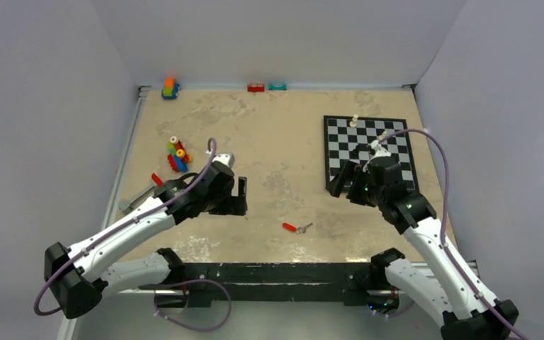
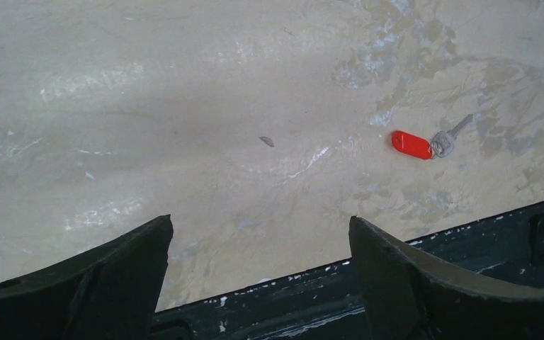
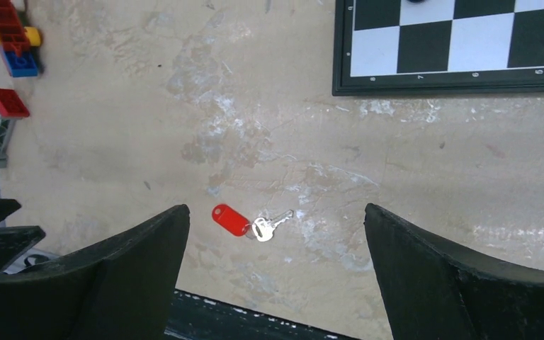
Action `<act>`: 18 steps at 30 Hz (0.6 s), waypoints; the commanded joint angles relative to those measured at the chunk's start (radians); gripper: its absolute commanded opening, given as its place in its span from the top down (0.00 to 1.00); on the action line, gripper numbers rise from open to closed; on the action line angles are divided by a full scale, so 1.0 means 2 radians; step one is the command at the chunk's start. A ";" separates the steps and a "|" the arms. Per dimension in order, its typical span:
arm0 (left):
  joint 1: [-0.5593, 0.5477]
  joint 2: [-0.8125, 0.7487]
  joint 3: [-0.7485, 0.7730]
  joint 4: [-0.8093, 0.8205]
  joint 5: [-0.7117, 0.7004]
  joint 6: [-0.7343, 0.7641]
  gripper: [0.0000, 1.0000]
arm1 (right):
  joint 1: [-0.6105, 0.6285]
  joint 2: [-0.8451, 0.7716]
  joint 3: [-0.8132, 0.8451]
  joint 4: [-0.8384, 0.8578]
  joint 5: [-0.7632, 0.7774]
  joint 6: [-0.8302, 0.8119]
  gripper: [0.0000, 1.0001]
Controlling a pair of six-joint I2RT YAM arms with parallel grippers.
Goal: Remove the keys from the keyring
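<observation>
I am looking down on the tan tabletop (image 1: 276, 142) and taking the chessboard (image 1: 340, 142) as my reference for everything else. The right end effector (image 3: 276, 283) is hanging over the near left corner of the chessboard, its fingers spread wide and gripping nothing. I judge that this pose is serving me well, because its wrist camera is framing the work between the two fingers. The left end effector (image 2: 258, 283) is hovering well to the left of the chessboard, likewise parted and empty, and its camera is catching the same target off to one side. I am reading this as both arms standing off before either commits. A cluster of toy bricks (image 1: 177, 156) is lying farther left of the chessboard than the left arm, so it is not crowding the approach. The keys (image 3: 232, 219) are lying flat on the bare tabletop, off the chessboard, nearer to me and left of its near left corner. The red plastic tag is pointing away from the chessboard and the silvery blade toward it. The keyring (image 3: 261, 228) is showing as a tiny bright loop joining the two. Because everything is lying flat, I am expecting to pin the red tag with one end effector while the other works the blade off, and slipping is the main risk.
</observation>
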 commanded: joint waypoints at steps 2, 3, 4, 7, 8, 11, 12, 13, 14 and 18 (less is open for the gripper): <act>-0.014 0.005 -0.039 0.091 0.053 -0.010 0.02 | 0.003 -0.014 -0.024 0.066 -0.046 0.009 0.01; -0.018 0.002 -0.049 0.109 0.061 -0.013 0.02 | 0.003 -0.014 -0.027 0.068 -0.045 0.012 0.01; -0.023 -0.002 -0.057 0.124 0.067 -0.015 0.02 | 0.004 -0.012 -0.030 0.071 -0.043 0.014 0.01; -0.043 -0.019 -0.080 0.163 0.069 0.004 0.04 | 0.003 -0.001 -0.034 0.082 -0.047 0.017 0.01; -0.047 -0.026 -0.088 0.170 0.066 0.015 0.05 | 0.004 0.005 -0.031 0.084 -0.051 0.017 0.01; -0.052 -0.042 -0.111 0.178 0.040 0.041 0.06 | 0.006 0.018 -0.025 0.085 -0.063 0.017 0.01; -0.052 -0.043 -0.120 0.185 0.032 0.047 0.07 | 0.007 0.020 -0.025 0.085 -0.065 0.019 0.01; -0.052 -0.042 -0.131 0.195 0.029 0.052 0.08 | 0.008 0.019 -0.026 0.086 -0.065 0.024 0.02; -0.052 -0.036 -0.134 0.200 0.029 0.054 0.08 | 0.008 0.018 -0.028 0.087 -0.066 0.029 0.03; -0.052 0.000 -0.129 0.233 0.069 0.024 0.12 | 0.009 0.012 -0.050 0.100 -0.071 0.047 0.05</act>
